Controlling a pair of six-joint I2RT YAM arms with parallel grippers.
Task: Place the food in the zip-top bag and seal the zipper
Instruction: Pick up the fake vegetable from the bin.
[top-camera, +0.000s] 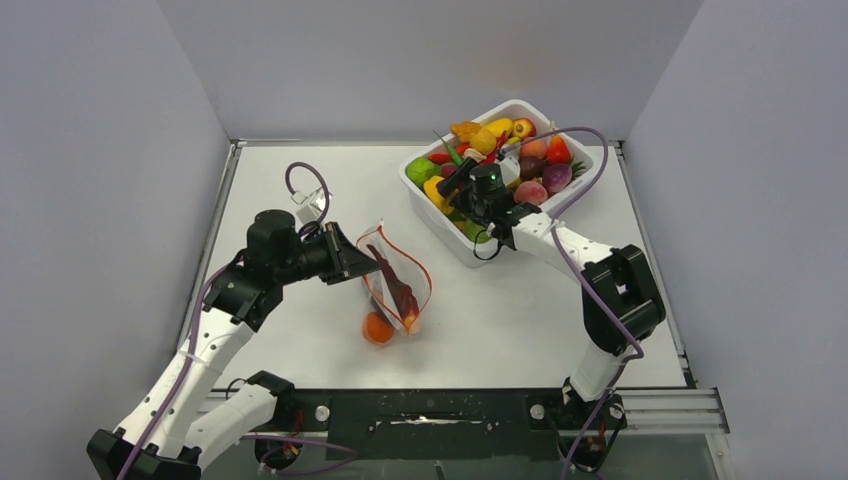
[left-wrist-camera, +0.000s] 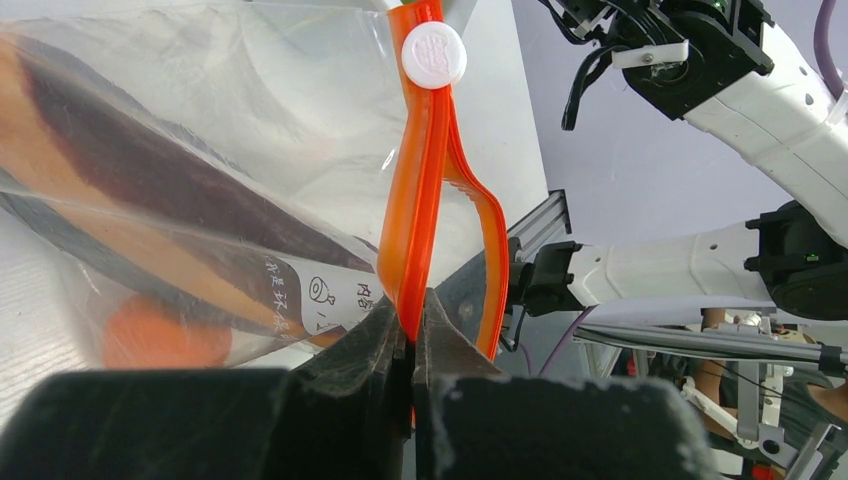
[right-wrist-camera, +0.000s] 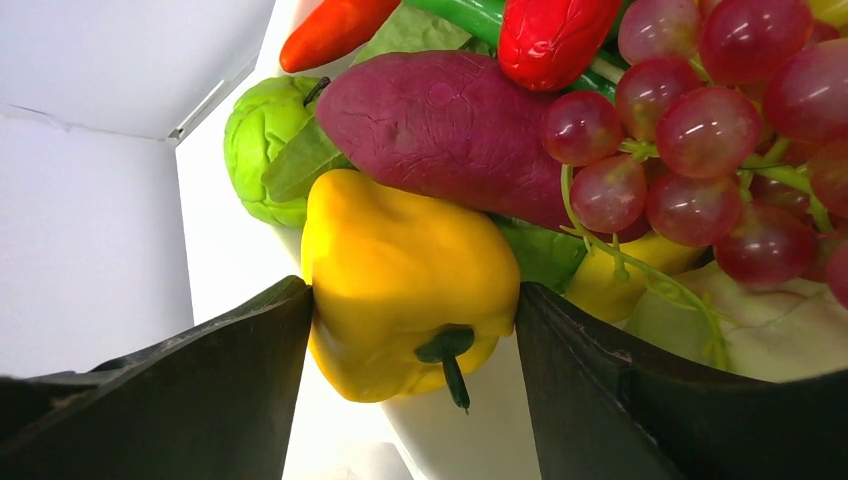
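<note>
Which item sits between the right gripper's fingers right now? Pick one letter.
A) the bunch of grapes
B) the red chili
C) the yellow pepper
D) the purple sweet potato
C: in the right wrist view the yellow pepper sits between the right gripper's two dark fingers, touching both, while the left gripper pinches the orange zipper strip of the bag.
</note>
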